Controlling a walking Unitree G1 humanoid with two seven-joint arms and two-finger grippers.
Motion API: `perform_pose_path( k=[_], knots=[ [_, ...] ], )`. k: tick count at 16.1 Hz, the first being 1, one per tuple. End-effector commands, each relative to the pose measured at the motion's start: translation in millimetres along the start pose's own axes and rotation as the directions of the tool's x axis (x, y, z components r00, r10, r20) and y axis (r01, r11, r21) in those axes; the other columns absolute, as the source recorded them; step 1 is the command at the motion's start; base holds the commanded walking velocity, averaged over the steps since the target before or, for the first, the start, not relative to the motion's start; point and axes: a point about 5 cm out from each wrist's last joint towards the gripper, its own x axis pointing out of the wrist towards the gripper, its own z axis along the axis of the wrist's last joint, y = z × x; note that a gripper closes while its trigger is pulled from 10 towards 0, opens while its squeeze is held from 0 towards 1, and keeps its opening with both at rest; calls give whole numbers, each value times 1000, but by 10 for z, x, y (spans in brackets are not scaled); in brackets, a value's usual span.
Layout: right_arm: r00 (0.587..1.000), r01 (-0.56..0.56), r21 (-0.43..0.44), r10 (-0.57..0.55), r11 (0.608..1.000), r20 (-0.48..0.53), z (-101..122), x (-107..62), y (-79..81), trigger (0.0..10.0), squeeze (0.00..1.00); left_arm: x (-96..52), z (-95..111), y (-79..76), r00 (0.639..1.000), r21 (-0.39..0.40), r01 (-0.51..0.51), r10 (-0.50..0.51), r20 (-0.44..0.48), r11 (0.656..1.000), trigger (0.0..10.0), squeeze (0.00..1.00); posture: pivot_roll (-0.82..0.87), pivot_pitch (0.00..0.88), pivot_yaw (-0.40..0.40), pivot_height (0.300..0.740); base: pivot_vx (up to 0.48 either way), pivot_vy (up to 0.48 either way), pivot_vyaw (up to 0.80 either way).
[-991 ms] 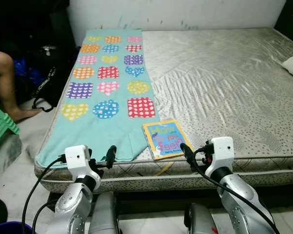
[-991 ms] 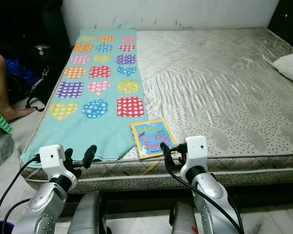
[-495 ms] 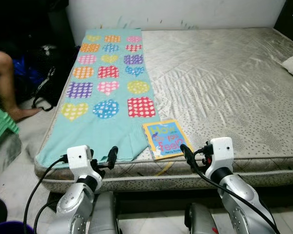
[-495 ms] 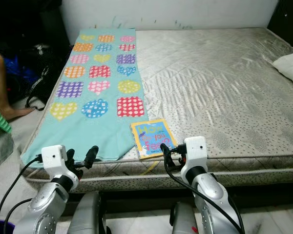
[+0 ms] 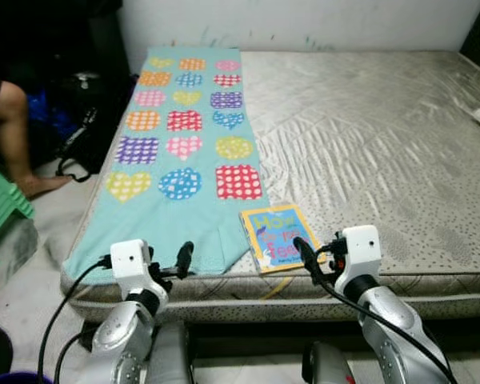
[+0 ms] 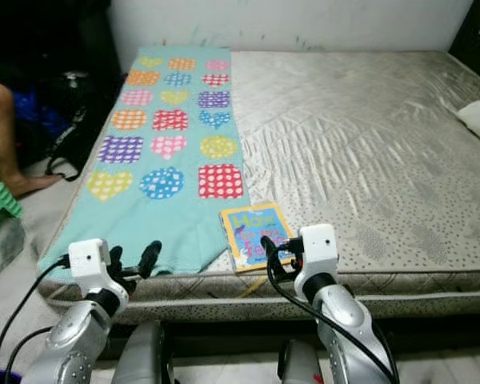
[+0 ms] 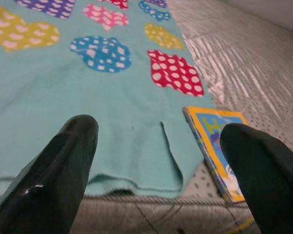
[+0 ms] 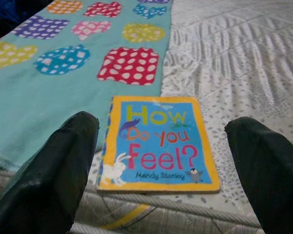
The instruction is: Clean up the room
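Left eye view: the picture book (image 5: 278,238) lies flat near the front edge of the bare mattress (image 5: 384,128), just beside the teal heart-patterned blanket (image 5: 176,152). The right gripper (image 5: 304,254) hovers at the book's near edge. The left gripper (image 5: 184,258) hovers over the blanket's front hem.

Left wrist view: fingers (image 7: 63,165) spread apart, empty.

Right wrist view: fingers (image 8: 58,161) spread wide, framing the book (image 8: 158,142), not touching it.

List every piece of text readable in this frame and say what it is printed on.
"How Do you Feel?" is the title on the cover of the children's book, lying on the mattress beside the heart-patterned towel.
"Mandy Stanley" is the author line along the bottom of the same cover.
The towel carries dotted hearts and shapes and no words.
Both the left gripper and the right gripper are open.
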Motion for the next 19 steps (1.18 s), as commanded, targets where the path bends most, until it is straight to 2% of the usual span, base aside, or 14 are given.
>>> perform_pose_path(
  k=[1,7,19],
  knots=[
    [1000,1,-8,-1,1000,3,5,-3,-19,10000,0,9,43,-28,1000,3,8,-8,15,1000,10000,0,-135,30,20,590,349,0,0],
    [1000,2,-7,-2,1000,3,6,7,-24,10000,0,28,61,-45,999,-11,18,-17,37,1000,10000,0,-139,30,19,590,336,0,0],
    [999,-28,-46,27,999,-30,-41,14,-3,10000,0,49,5,-46,1000,-29,1,-1,6,1000,10000,0,-142,26,13,590,0,0,0]
  ],
)
